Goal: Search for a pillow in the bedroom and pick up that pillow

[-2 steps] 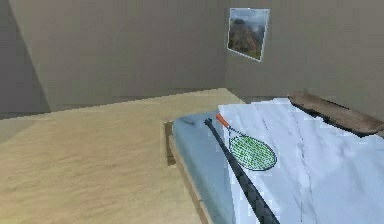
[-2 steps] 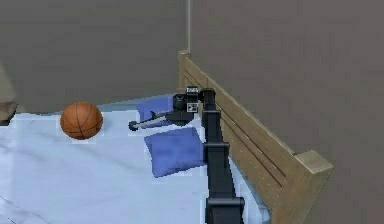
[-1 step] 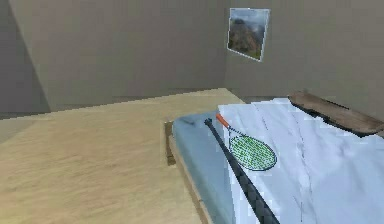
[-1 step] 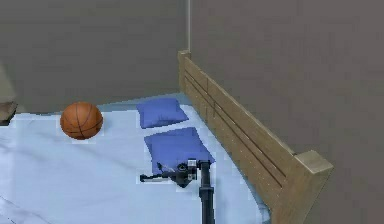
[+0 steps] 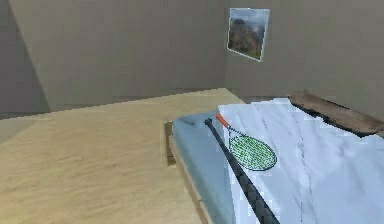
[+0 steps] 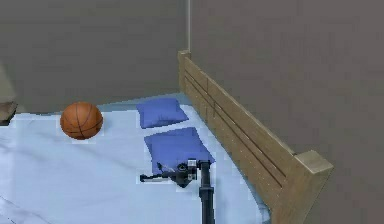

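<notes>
gripper [image 6: 150,179] hold cannot be told, pillow [image 6: 178,147] behind it, bed [image 5: 200,165] cut by bottom edge

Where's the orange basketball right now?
At the arm side view's left, the round orange basketball rests on the pale blue bed, just left of the farther blue square pillow, which lies by the wooden headboard.

The forward view is aimed ahead and downward across the floor [image 5: 90,140], with the bed [image 5: 310,165] caught at lower right. The arm side view is set close over that same bed, with its headboard [image 6: 240,120] seen at right.
</notes>
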